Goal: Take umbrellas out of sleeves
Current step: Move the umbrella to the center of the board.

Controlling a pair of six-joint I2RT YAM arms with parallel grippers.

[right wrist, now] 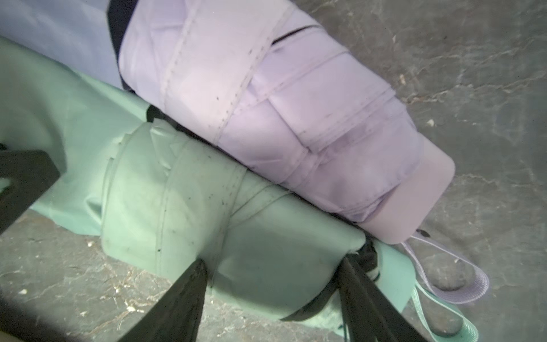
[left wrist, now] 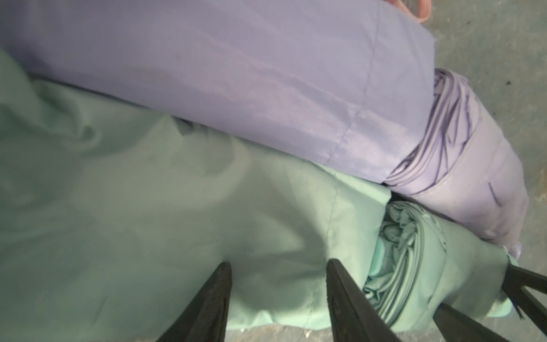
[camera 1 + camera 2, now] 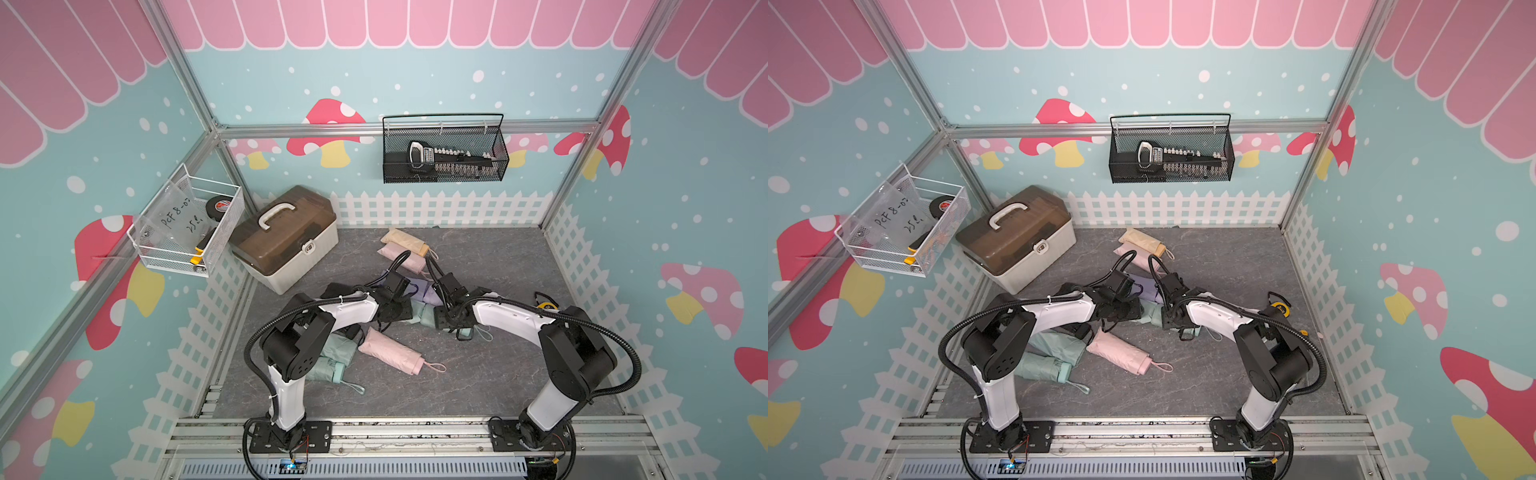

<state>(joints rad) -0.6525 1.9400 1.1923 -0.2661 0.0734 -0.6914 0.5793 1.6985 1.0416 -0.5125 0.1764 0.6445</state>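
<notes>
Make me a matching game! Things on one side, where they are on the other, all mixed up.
1 toolbox
2 black basket
3 mint sleeve
4 mint umbrella

A under the right gripper
B back left corner of the mat
C hanging on the back wall
D under the left gripper

Pairs: 1-B, 2-C, 3-D, 4-A

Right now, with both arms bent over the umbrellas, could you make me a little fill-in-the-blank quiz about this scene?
1. The left gripper is over the mint sleeve and the right gripper over the mint umbrella; the neighbouring umbrella is coloured ___.
2. The toolbox carries a handle coloured ___.
3. The mesh basket on the back wall is coloured ___.
Missing words: lilac; white; black.
</notes>
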